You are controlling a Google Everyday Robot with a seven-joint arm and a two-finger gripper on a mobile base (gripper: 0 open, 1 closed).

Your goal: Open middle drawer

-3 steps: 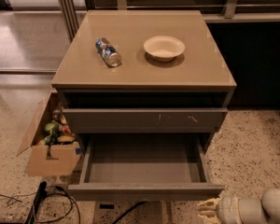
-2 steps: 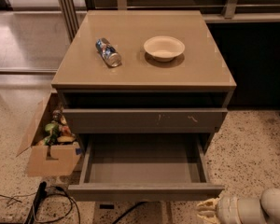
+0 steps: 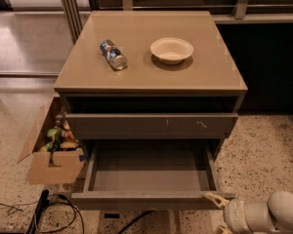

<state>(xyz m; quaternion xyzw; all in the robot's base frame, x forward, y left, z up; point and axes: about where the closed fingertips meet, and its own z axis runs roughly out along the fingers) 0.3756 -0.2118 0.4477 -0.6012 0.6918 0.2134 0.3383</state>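
Middle drawer (image 3: 149, 172), grey-brown, handleless, pulled out. My gripper (image 3: 216, 212) low beside its front right corner, fingers apart; white arm (image 3: 278, 213) level. Cardboard box (image 3: 53, 168) left.

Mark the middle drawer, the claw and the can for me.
middle drawer (image 3: 151, 200), camera view, on its pulled-out front panel.
claw (image 3: 216, 213), camera view, bottom right by the drawer's corner, midway between its fingertips.
can (image 3: 113, 54), camera view, on its side wall.

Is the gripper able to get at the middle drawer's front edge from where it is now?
Probably yes. The gripper sits at lower right, close beside the right end of the open middle drawer front, and nothing shows between them.
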